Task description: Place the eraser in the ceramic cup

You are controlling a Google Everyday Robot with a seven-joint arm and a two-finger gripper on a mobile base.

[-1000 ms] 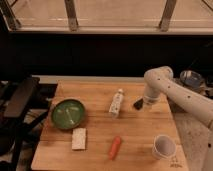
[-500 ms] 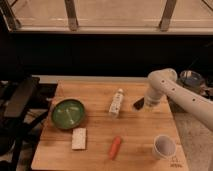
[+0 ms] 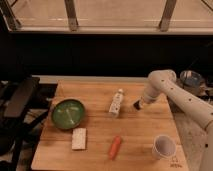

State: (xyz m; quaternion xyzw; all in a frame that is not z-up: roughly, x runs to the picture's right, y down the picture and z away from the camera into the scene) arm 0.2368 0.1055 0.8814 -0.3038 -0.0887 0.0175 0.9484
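Note:
My gripper (image 3: 137, 105) hangs at the end of the white arm, low over the right middle of the wooden board (image 3: 100, 155). A small dark shape sits at its tip. It may be the eraser (image 3: 135, 106), but I cannot tell it apart from the gripper. No other black block shows on the board. The ceramic cup (image 3: 164, 146) stands upright at the board's front right corner. It is small, white and looks empty. It is well in front of the gripper and to its right.
A green bowl (image 3: 68, 113) sits at the board's left. A white slab (image 3: 78, 138) lies in front of it. A carrot (image 3: 115, 147) lies at the front middle. A small white bottle (image 3: 116, 103) lies just left of the gripper. A dark chair (image 3: 17, 100) stands off the board's left edge.
The arm has shifted slightly to the right and the gripper tip has dipped a little toward the board. The things on the board have not moved.

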